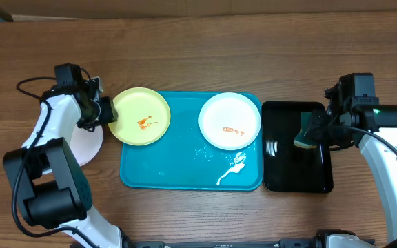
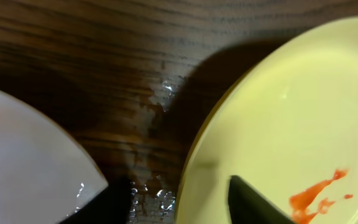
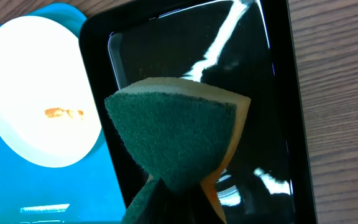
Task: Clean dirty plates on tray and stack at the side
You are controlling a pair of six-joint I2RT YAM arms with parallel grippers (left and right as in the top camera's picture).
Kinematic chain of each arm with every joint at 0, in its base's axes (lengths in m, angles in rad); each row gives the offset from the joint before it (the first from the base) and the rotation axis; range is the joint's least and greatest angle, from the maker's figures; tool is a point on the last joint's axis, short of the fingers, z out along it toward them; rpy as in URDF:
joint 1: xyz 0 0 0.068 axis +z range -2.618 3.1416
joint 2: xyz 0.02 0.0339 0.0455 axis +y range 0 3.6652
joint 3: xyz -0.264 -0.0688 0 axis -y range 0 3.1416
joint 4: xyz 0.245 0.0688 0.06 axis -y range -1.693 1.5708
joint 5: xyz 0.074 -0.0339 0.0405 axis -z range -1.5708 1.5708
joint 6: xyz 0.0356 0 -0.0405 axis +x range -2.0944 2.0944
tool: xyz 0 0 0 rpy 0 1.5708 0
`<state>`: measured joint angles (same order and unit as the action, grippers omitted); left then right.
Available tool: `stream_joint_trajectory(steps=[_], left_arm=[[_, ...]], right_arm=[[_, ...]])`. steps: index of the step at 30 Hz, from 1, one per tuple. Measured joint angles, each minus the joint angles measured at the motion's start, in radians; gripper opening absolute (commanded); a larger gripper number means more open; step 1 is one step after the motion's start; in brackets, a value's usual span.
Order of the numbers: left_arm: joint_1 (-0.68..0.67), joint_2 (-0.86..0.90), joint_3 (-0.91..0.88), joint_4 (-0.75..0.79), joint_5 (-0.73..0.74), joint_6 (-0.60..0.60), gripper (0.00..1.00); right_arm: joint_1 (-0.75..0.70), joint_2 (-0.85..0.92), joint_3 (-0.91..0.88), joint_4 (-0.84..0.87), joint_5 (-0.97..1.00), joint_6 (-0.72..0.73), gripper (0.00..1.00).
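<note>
Left gripper (image 1: 104, 110) sits at the left rim of the yellow-green plate (image 1: 140, 116). In the left wrist view its fingers (image 2: 253, 204) stand apart astride that rim, one over the plate's inner face and one outside it above the table (image 1: 198, 48), so the jaws are open and not clamped. This plate lies on the top-left corner of the turquoise tray (image 1: 178, 172) and overhangs its left edge; it has an orange-red smear (image 1: 144, 123) near centre. A white plate (image 1: 229, 120) lies in the tray's upper right, also with an orange smear. A white streak (image 1: 234, 167) marks the tray floor below it. A second white plate (image 1: 88, 146) rests on the table left of the tray, partly under the left arm. Right gripper (image 1: 317, 129) is closed on a green-and-yellow sponge (image 3: 173, 130), pinched into a fold, held over the black tray (image 1: 295, 172).
</note>
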<state>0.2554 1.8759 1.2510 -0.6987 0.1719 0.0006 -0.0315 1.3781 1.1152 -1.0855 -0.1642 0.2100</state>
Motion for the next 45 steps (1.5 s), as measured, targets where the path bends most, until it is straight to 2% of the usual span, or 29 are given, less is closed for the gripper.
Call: stream_joint_trajectory(steps=[2, 5, 7, 16, 24, 29, 33, 36, 45], left_arm=[[0.0, 0.002, 0.0, -0.001, 0.008, 0.003, 0.19], [0.0, 0.002, 0.0, -0.011, 0.027, 0.006, 0.12], [0.0, 0.002, 0.0, -0.023, 0.042, 0.003, 0.04], [-0.014, 0.002, 0.0, -0.112, 0.072, 0.002, 0.04], [-0.089, 0.002, 0.0, -0.198, 0.072, -0.001, 0.04], [-0.142, 0.002, 0.0, -0.25, 0.067, -0.002, 0.04], [-0.181, 0.002, 0.0, -0.283, 0.027, -0.019, 0.04], [-0.203, 0.002, 0.0, -0.303, 0.003, -0.024, 0.04], [-0.255, 0.002, 0.0, -0.331, -0.025, -0.031, 0.04]], right_arm=[[0.0, 0.0, 0.0, 0.0, 0.0, 0.0, 0.04], [0.0, 0.0, 0.0, 0.0, 0.0, 0.0, 0.04], [0.0, 0.0, 0.0, 0.001, 0.0, -0.001, 0.04], [0.0, 0.0, 0.0, 0.0, 0.0, -0.001, 0.04], [0.0, 0.0, 0.0, 0.001, -0.005, -0.001, 0.04], [0.014, 0.0, 0.0, 0.036, -0.091, -0.04, 0.04], [0.096, 0.0, 0.0, 0.096, -0.195, -0.088, 0.04], [0.212, 0.0, 0.0, 0.166, -0.24, -0.106, 0.04], [0.56, 0.11, 0.0, 0.417, -0.261, -0.105, 0.04]])
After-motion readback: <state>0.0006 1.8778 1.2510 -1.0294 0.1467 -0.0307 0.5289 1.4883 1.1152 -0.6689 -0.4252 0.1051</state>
